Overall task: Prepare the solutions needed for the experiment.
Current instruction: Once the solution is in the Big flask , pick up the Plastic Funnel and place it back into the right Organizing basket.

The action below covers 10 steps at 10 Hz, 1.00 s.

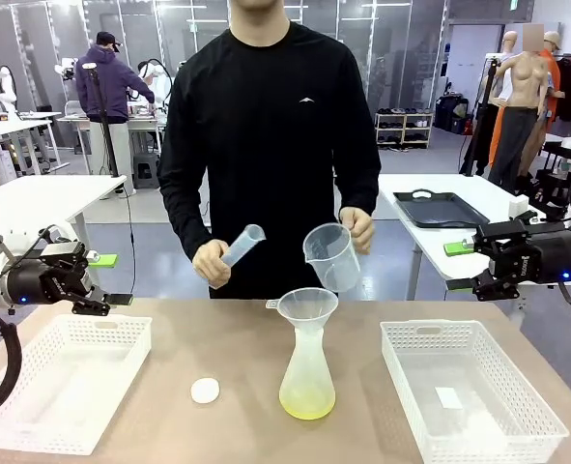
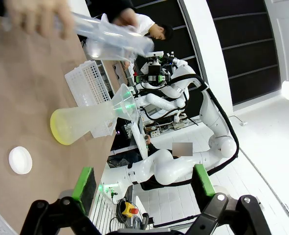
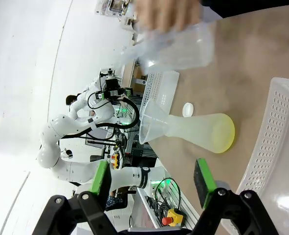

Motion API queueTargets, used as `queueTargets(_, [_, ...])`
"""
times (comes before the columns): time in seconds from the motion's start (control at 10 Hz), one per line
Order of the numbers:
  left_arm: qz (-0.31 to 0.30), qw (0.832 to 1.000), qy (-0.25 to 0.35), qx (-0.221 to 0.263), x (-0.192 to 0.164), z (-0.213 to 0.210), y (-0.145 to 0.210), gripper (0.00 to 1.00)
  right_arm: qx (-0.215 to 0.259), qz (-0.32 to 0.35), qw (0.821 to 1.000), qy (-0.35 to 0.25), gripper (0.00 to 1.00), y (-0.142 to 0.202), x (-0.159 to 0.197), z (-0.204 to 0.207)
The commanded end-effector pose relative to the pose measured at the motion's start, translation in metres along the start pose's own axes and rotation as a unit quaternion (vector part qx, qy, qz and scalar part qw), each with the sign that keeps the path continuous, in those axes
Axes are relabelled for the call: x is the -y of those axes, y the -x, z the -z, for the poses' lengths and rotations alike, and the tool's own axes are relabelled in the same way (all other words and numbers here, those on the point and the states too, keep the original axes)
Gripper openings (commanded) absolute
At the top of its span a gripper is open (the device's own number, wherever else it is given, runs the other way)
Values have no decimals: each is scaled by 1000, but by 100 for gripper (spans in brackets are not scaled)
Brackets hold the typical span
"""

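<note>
The left arm's fingers (image 2: pixel 85 182), black with green pads, stand wide apart with nothing between them. The right arm's fingers (image 3: pixel 203 177) are spread just as wide and also hold nothing. In the front view the left pair hangs at the far left corner of the brown wooden counter (image 1: pixel 169 333), over the far rim of a white perforated plastic basket (image 1: pixel 34 411). The right pair hangs off the far right corner, above the far rim of a second white perforated basket (image 1: pixel 406 372); this view also shows a small white slip (image 1: pixel 449 396) lying in that basket. Between the baskets, mid-counter, stands an upright frosted conical flask (image 1: pixel 307 362) with a shallow pool of pale yellow-green liquid (image 1: pixel 307 402) in its base and a translucent funnel (image 1: pixel 307 304) seated in its neck. A small white round disc (image 1: pixel 205 391) lies to its left. The left wrist view puts the disc nearer than the flask, and the right wrist view puts it beyond. Above and beyond the funnel, one of the person's hands (image 1: pixel 211 263) holds a tilted clear graduated cylinder (image 1: pixel 243 244) and the other hand (image 1: pixel 359 228) holds a clear spouted beaker (image 1: pixel 329 257).
</note>
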State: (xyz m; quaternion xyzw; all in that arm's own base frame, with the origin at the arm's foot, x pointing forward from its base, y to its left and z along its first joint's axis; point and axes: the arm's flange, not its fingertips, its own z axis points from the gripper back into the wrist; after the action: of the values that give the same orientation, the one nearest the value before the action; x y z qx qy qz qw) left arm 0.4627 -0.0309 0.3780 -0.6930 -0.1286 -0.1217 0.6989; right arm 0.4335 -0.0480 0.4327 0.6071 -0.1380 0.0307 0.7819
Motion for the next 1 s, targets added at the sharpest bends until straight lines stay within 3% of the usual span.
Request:
queueTargets(0.0, [1,1000,2,3,3,0,1,100,0,0,1000,0,86,0,0,0])
queueTargets(0.1, [1,1000,2,3,3,0,1,100,-14,-13,999,33,86,8,-19,7])
queueTargets(0.2, [1,1000,2,3,3,0,1,100,2,-28,994,107,86,14,-40,17])
queueTargets(0.4, [1,1000,2,3,3,0,1,100,-22,-42,985,167,86,27,-79,39])
queueTargets(0.6, [1,1000,2,3,3,0,1,100,-18,-37,971,236,86,30,-104,57])
queueTargets(0.9, [1,1000,2,3,3,0,1,100,-23,-51,930,362,86,34,-121,82])
